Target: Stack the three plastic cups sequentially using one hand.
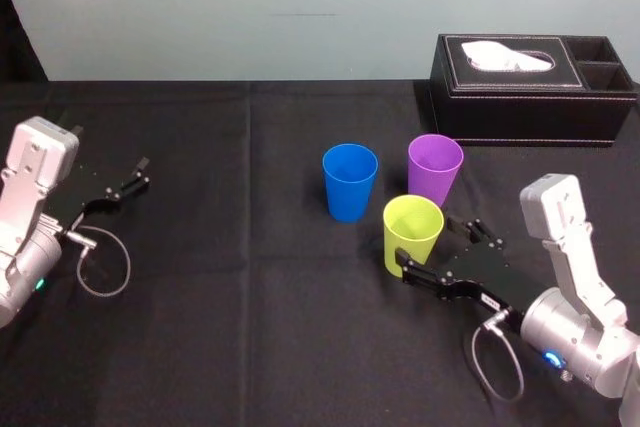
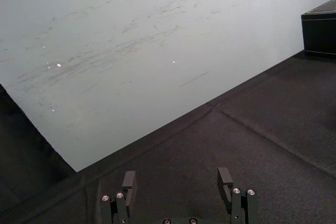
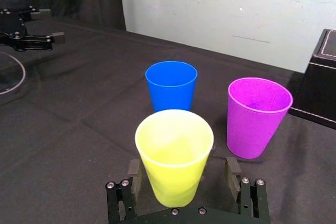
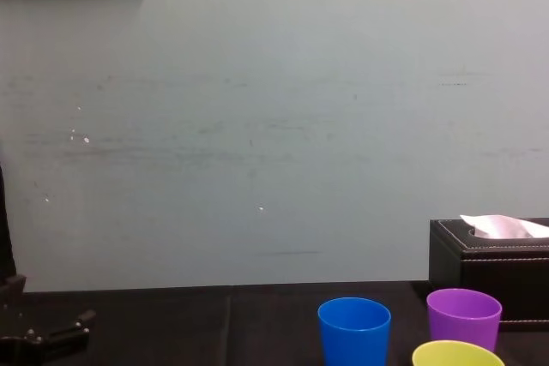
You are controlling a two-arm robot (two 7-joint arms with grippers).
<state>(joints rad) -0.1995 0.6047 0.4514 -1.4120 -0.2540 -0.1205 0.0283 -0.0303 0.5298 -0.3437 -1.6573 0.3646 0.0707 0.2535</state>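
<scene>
Three plastic cups stand upright, mouths up, close together but not touching, on the right half of the counter. The yellow-green cup is nearest the robot. The blue cup is behind it to the left, and the purple cup is behind it to the right.

The right gripper lies low on the counter. Its jaws are wide apart, one on each side of the yellow-green cup, down near the cup's bottom. They do not seem to squeeze it yet. I think they sit there so they can close on this cup and lift it into one of the others. None of the cups is stacked yet.

The left gripper rests far off on the left side, jaws wide and holding nothing. It looks parked, since only one arm does this job.

A black cloth with soft folds covers the counter. A black tissue box with a white tissue sits at the back right. Behind everything is a pale blue-green wall with small scuff marks.
</scene>
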